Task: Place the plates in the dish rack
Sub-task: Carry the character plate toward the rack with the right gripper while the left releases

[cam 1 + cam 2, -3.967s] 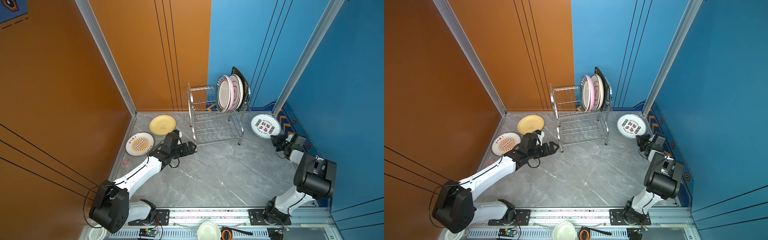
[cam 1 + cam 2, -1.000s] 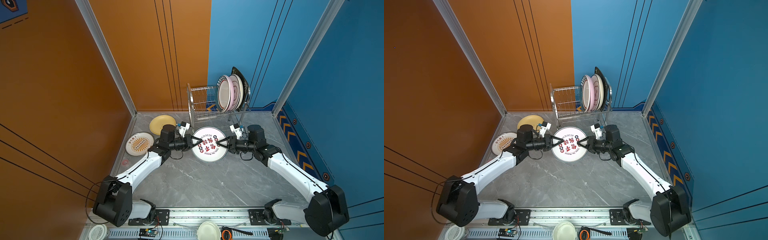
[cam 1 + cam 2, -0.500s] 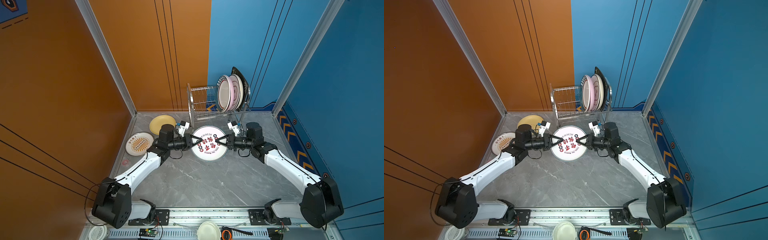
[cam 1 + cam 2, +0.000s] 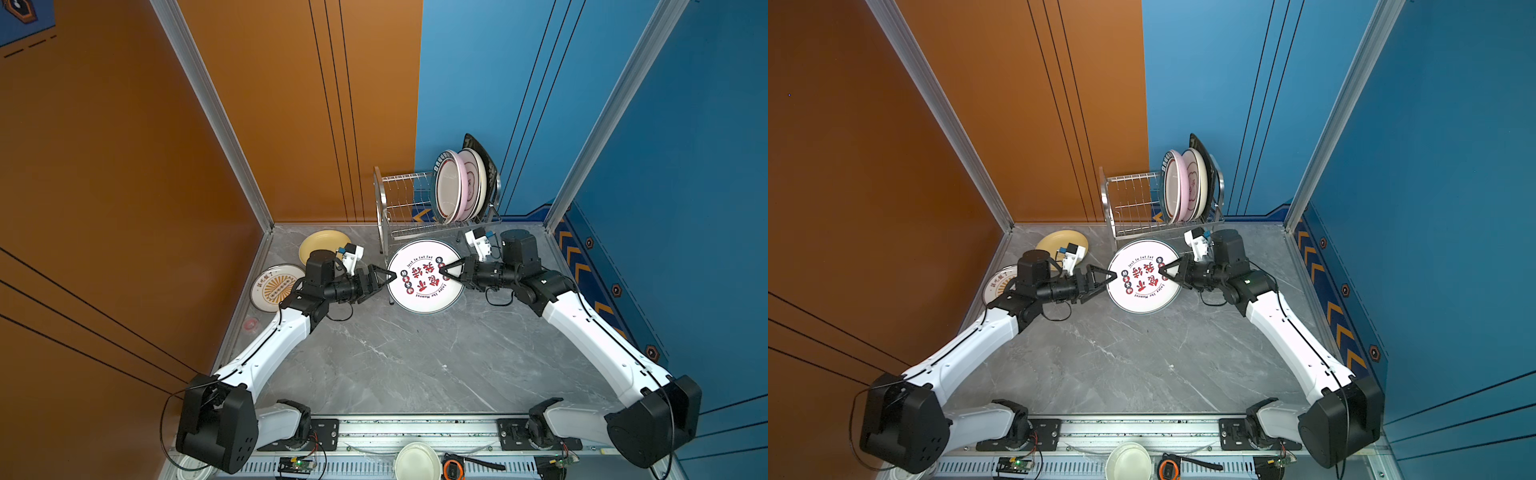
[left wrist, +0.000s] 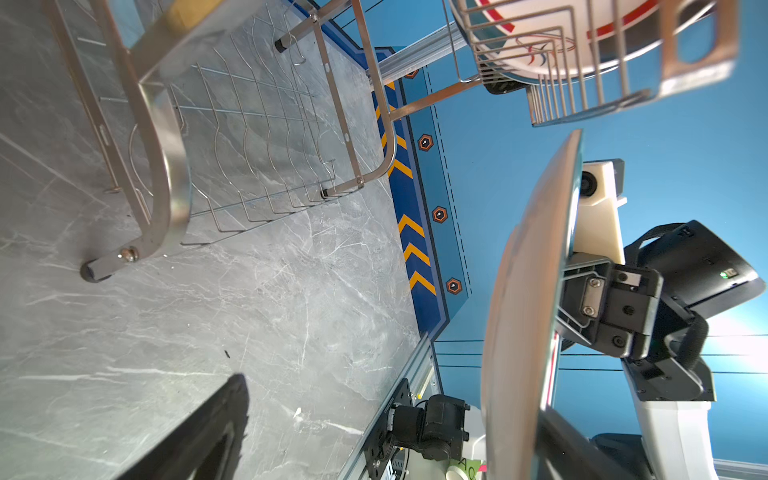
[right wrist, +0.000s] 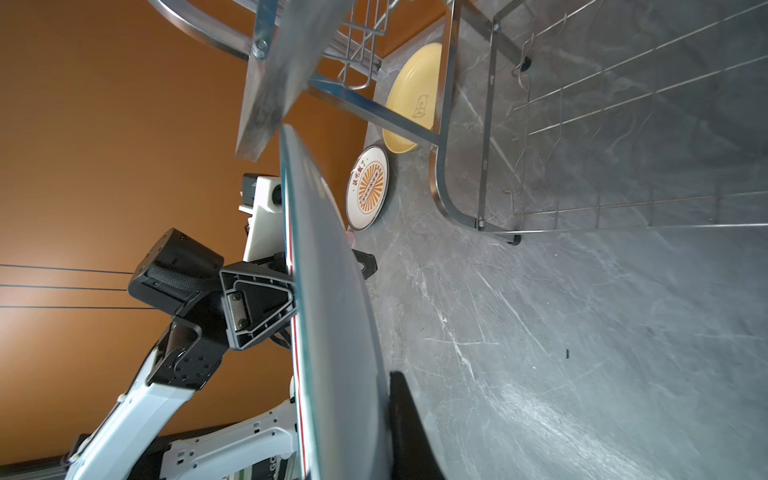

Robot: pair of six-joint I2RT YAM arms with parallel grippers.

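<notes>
Grey marbled surface, walled orange and blue. Dish rack stands at the back, near the seam between the two wall colours: two tiers of shiny steel wire with arched tube side frames. Racked plates stand on edge at the right end of its upper tier. Front to back they are a white one with dark rim marks, a pink one, a cream one with a small drawing, and a black square one. The divider slots left of them are bare, and the lower tier is bare in both wrist views. White lettered plate is lifted clear of the surface just in front of the rack. It is round and glossy with a thin dark rim, red characters in the middle, and a ring of small black lettering and dots. Yellow plate lies flat near the back left corner, partly under the left arm. Sunburst plate, white with orange rays, lies flat just beside it. Right gripper is clamped on the lettered plate's right rim. Left gripper has its jaws spread wide and straddles the left rim. Possibly one pad touches the plate, but that is unclear.
</notes>
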